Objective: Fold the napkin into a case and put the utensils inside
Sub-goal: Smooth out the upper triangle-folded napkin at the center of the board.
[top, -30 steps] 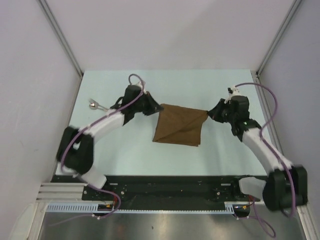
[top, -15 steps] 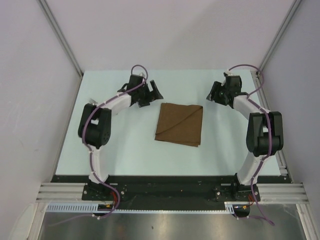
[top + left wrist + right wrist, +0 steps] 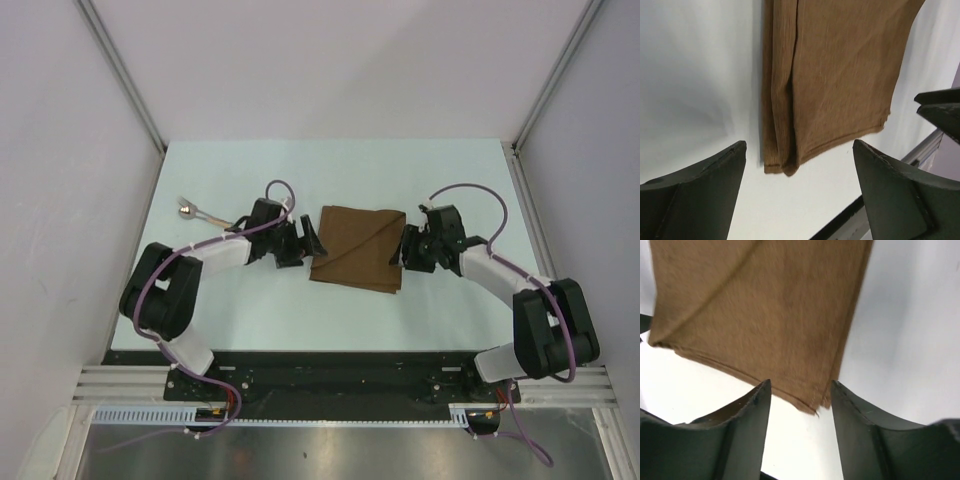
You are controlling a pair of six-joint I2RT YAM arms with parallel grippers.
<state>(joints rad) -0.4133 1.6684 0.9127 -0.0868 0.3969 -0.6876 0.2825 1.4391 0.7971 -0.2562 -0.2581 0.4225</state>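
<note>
Left end effector (image 3: 308, 240) gapes wide, right end effector (image 3: 403, 250) half-open, both empty — I have the napkin (image 3: 358, 248) flat between them, one side edge just beside each, neither arm nearer.

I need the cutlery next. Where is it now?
In the top view, the utensils lie at far left, just beyond the left arm, well clear of the napkin.

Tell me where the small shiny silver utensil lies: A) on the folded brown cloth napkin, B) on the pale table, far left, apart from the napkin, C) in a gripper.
B: the utensil lies on the table at far left, well apart from the napkin.
</note>
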